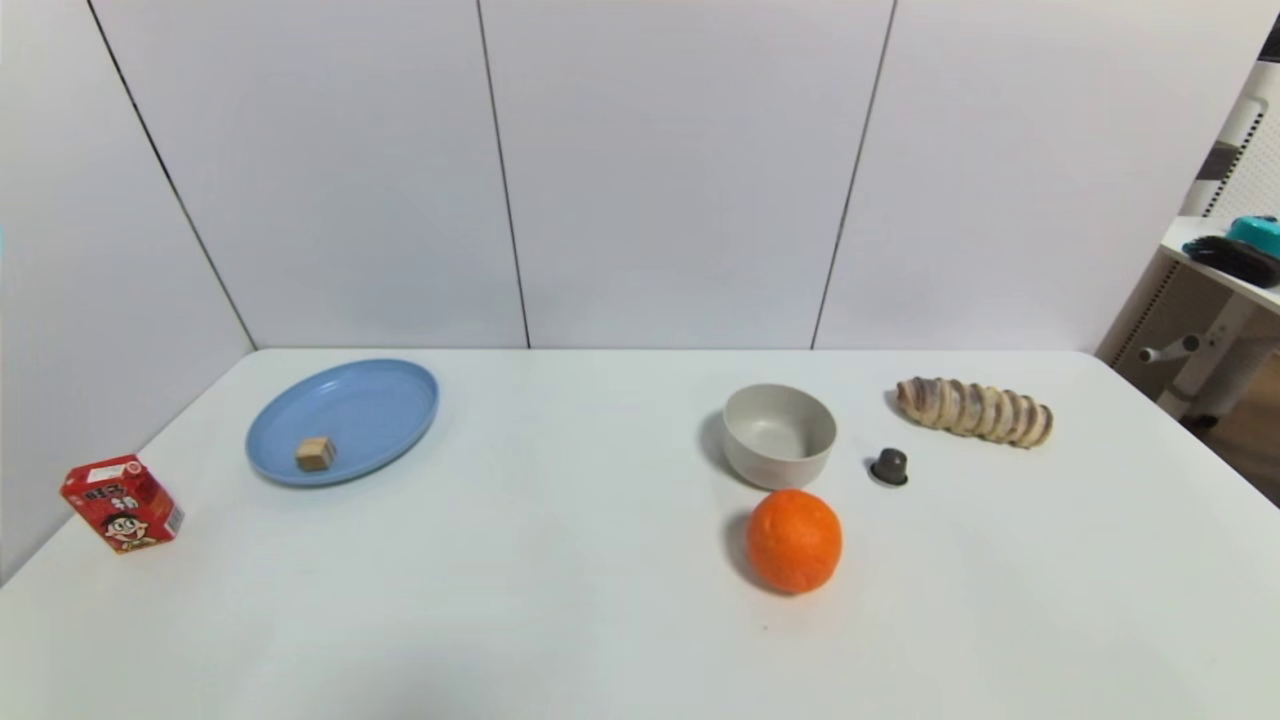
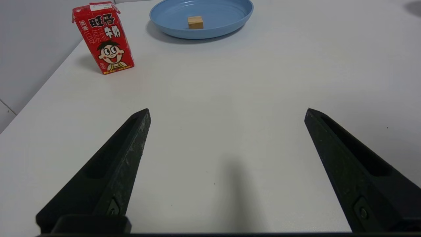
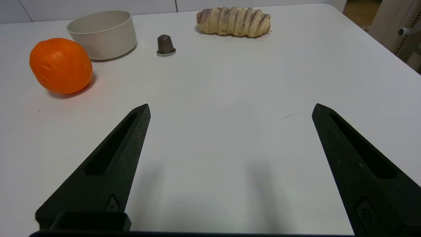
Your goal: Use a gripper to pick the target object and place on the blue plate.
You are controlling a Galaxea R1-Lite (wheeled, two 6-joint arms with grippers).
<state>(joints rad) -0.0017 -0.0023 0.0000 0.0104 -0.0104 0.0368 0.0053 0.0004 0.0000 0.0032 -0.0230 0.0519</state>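
The tan cube [image 1: 315, 453] already sits inside the blue plate [image 1: 400, 400], on the side nearer the robot and well clear of the far rim, so from where I stand the job looks done and little is left to spoil. Both arms are drawn back out of the head view. The left pincer [image 2: 227, 113] hangs spread wide and empty over bare bench [image 2: 230, 82], with the plate and the red milk carton [image 2: 103, 38] well ahead of it. The right pincer [image 3: 230, 108] is likewise spread and empty, with the orange [image 3: 61, 65], the grey-white bowl [image 3: 102, 34], the dark capsule [image 3: 165, 45] and the bread roll [image 3: 234, 21] beyond it.

The risk I see lies in any further motion. If the left arm reaches forward again, an open finger could catch the plate's raised rim and slide it, or clip the carton, which looks light and tippy. The cube is loose, so a jolt to the plate could send it skidding out. On the right, the orange would roll if nudged.
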